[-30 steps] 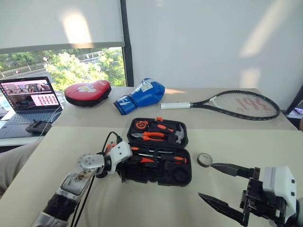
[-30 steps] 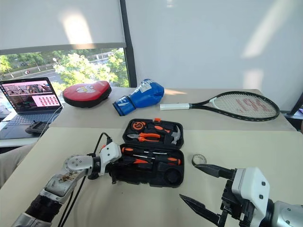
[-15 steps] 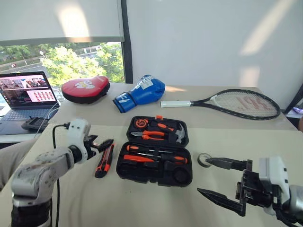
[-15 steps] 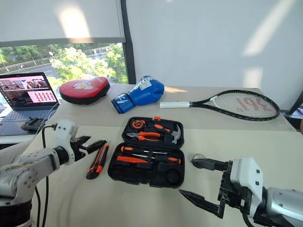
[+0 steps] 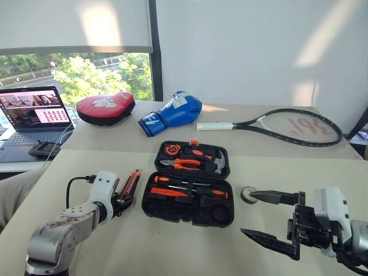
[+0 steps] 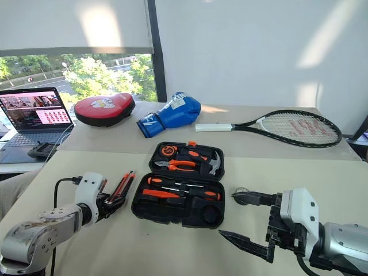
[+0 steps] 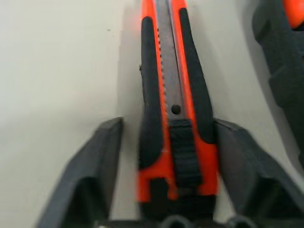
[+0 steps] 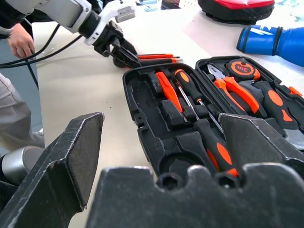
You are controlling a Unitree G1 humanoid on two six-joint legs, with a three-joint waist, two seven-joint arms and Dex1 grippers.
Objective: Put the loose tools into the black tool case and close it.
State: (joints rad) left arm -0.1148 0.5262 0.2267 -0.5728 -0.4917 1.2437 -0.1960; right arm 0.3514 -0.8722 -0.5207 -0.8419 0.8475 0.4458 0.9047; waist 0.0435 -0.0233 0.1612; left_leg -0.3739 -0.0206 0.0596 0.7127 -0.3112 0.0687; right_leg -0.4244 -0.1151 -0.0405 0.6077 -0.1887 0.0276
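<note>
Moved since earlier: left gripper [image 5: 123, 198] has swung out of the black tool case [image 5: 190, 183] toward the lower left of the frame and now sits at the near end of the utility knife [image 5: 130, 185], which was hidden behind that arm a second ago.
Knife, handling: judged light and rigid; its rubbery black side grips should hold well, so the mid-handle across those grips is the place to take it, clear of the blade end.
Knife, look: orange body, black grips, ribbed black slider on a steel track [image 7: 173, 85]; lies flat on the tabletop [image 5: 69, 167] just left of the case.
Left jaws: partly open, one finger [image 7: 90, 175] on either side of the knife's butt, a gap visible at the left one; no firm hold yet.
Case: open at centre frame, screwdrivers [image 5: 190, 190] in the near half, pliers and hammer in the far half.
Tape roll [image 5: 248, 194]: on the tabletop right of the case.
Right gripper [image 5: 275, 221]: lower right, jaws wide apart and empty, near the tape roll.
</note>
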